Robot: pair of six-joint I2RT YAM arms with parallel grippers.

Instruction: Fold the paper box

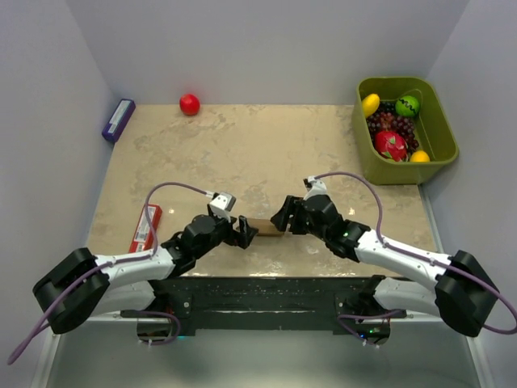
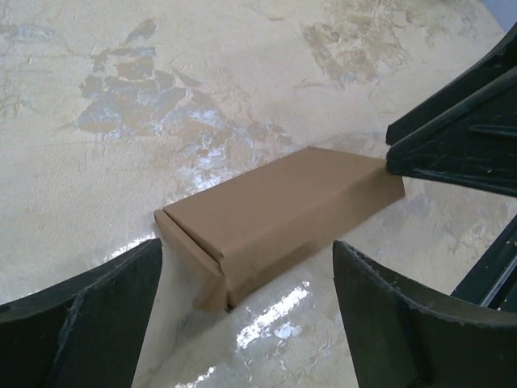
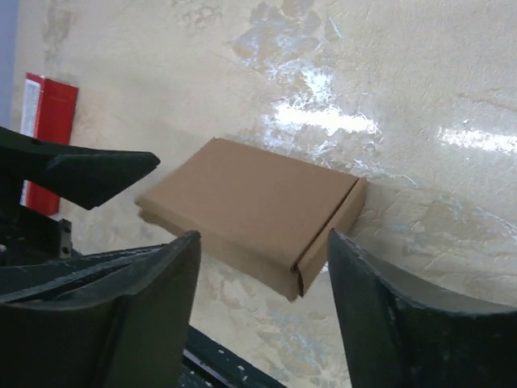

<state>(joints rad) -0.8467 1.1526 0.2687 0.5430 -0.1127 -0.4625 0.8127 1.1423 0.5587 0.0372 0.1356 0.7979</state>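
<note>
Left gripper: jaws spread wide, nothing held. Its two fingers stand on either side of one short end of the paper box, with table showing between each finger and the cardboard.
Right gripper: also wide open and holding nothing. Its fingers flank the opposite short end of the paper box without touching it.
Grippers together: they face each other across the paper box, tips close, one at each end.
Paper box: plain brown cardboard, just let go and tilted in the air above the table as a thin closed slab, with a folded flap edge showing at each end. It is over the near middle of the table.
Red packet: flat on the table, left of the paper box, beyond the left arm.
Purple-blue box: far left of the paper box, against the left wall.
Red ball: far behind the paper box, by the back wall.
Green bin: far right of the paper box, holding grapes, a lemon and other fruit.
</note>
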